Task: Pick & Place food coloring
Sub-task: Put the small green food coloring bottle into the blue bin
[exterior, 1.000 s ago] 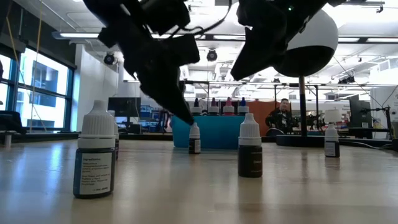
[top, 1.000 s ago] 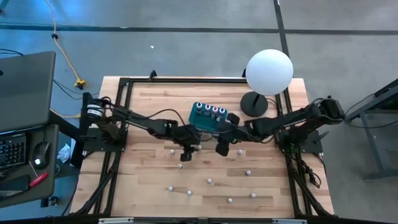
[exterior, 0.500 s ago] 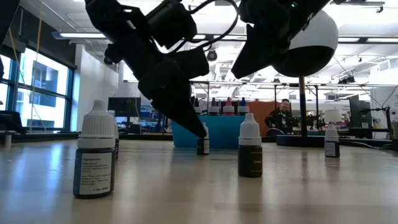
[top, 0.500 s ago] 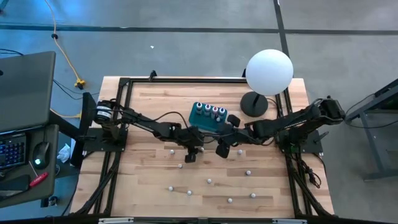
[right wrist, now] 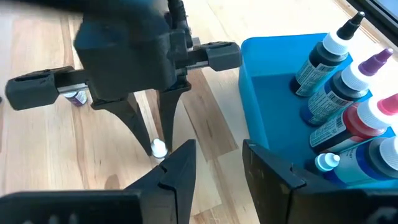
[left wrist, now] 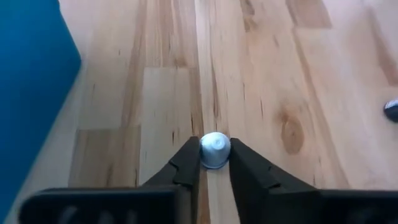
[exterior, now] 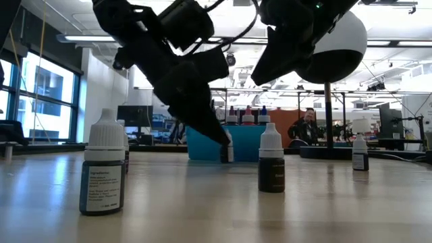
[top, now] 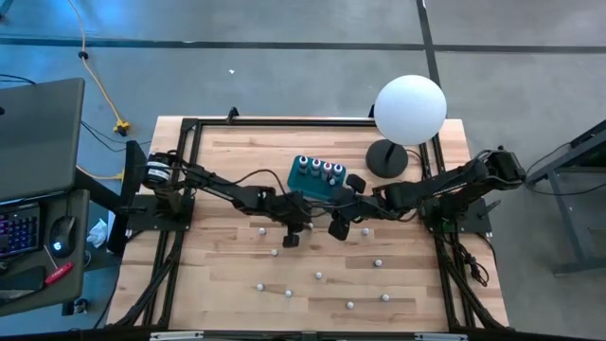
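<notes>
Small food coloring bottles with white caps stand scattered on the wooden table (top: 218, 189), for instance one (top: 318, 277) and another (top: 377, 262); in the low view a dark one (exterior: 102, 172) stands close and another (exterior: 271, 158) farther back. My left gripper (top: 292, 237) (left wrist: 215, 163) is shut on one tiny bottle (exterior: 228, 152) in front of the teal box (top: 317, 175). My right gripper (top: 338, 227) (right wrist: 217, 165) is open, hovering just right of the left one and beside the box, touching nothing. My left gripper pinches the bottle's white cap (left wrist: 215, 149) between its two fingertips (left wrist: 189, 163), coming from above and slanting down. The bottle stays upright below the fingers. Its body shows below the cap, and I cannot tell whether its base touches the table.
The teal box (right wrist: 286, 81) holds several taller dropper bottles (right wrist: 339, 46). A white globe lamp (top: 410, 110) on a black round base (top: 386, 159) stands at the far right. A black frame (top: 284, 121) borders the table. A person (exterior: 307, 125) sits in the room behind.
My left gripper has moved toward the table's right edge, and the small bottle at its fingertips has shifted right with it in the low view. My right gripper has kept still.
</notes>
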You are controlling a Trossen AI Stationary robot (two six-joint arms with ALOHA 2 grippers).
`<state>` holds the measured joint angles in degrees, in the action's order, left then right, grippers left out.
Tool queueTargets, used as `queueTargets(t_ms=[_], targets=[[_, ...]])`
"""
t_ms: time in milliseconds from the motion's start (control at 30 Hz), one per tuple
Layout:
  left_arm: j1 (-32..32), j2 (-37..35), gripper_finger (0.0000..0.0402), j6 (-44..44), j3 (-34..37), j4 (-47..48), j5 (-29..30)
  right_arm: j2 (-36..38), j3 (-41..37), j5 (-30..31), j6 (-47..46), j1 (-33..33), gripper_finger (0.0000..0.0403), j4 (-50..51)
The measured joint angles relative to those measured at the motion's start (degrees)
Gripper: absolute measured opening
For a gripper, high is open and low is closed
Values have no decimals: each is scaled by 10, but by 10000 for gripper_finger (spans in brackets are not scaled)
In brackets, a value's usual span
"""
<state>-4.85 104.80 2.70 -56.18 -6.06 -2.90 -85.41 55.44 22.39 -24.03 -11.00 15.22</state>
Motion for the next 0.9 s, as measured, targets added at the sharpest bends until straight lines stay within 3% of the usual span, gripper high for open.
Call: queueTargets(t_ms=[200,433,667,800,900], targets=[[33,-76,32,-12,0,10,2,0,0,0,0,0,124,0],[160,-184,50,-40,-1,82,5,0,0,3,-4,0,124,2],[274,-141,53,-41,0,116,-73,0,0,19,-1,0,124,2],[285,-88,54,-63,0,93,-141,0,0,25,0,0,124,2],[277,-56,54,-73,0,79,-149,0,0,27,0,0,124,2]])
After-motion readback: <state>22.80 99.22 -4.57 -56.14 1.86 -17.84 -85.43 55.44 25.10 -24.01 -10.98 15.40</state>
